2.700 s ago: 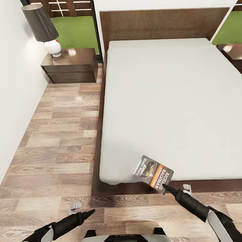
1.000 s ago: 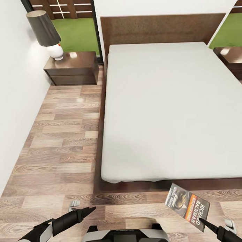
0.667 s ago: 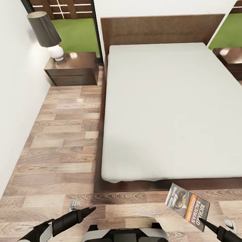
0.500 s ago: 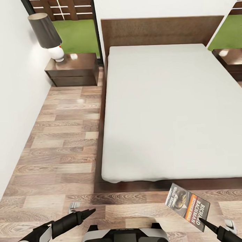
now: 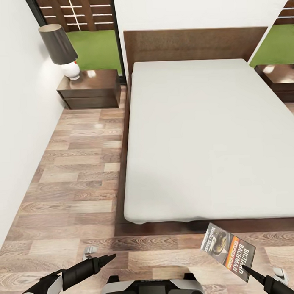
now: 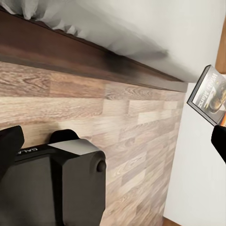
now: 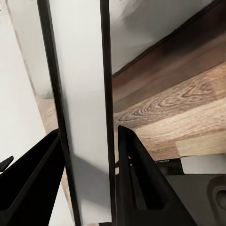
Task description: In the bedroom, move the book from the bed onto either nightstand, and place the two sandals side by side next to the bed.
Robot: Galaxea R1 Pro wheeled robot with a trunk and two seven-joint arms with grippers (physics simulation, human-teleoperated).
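Black right gripper (image 5: 246, 269) pinches the book (image 5: 229, 250) by its corner above the floor (image 5: 72, 183); right wrist view shows its page edge (image 7: 82, 113) clamped. Left gripper (image 5: 109, 257) wide open.

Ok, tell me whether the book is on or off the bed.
Off. The book hangs over the floor past the bed, clamped in the right gripper.

White walls (image 5: 15, 126), wood-plank floor (image 5: 72, 183), perhaps daylight.
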